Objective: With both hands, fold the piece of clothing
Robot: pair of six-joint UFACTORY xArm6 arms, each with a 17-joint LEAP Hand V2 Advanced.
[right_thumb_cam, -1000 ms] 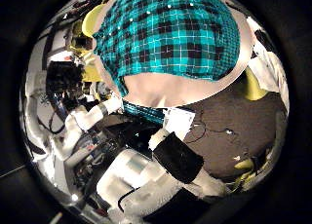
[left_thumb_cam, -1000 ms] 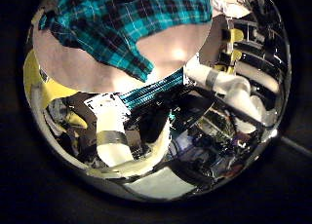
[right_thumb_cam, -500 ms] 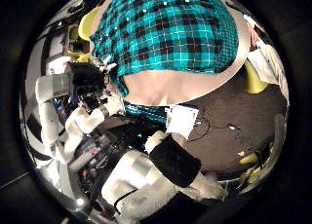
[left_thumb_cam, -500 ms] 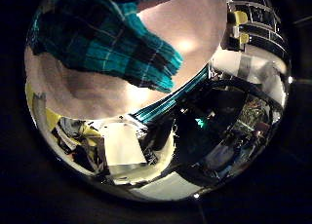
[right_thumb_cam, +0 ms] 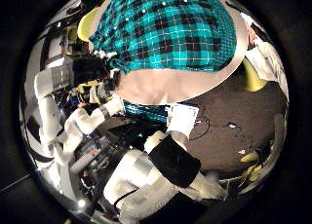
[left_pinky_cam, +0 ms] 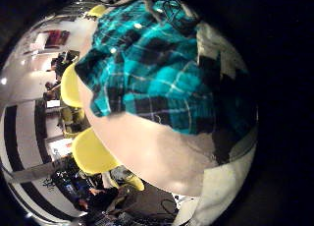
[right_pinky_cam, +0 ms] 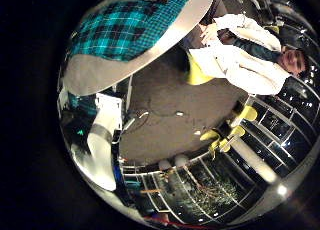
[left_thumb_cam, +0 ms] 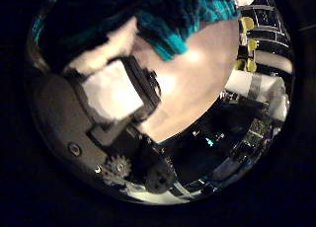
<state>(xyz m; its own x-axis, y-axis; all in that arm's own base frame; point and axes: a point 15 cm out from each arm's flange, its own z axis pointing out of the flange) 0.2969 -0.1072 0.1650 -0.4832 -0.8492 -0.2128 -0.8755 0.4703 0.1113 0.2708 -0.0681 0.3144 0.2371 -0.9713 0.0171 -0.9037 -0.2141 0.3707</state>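
Observation:
My left hand (right_thumb_cam: 90,70) sits at the shirt's edge there.
Dark windows line the room beyond the floor.
My left hand has come down to the shirt's edge and its fingers have curled into its thumb side view. The right hand's view has not shifted.

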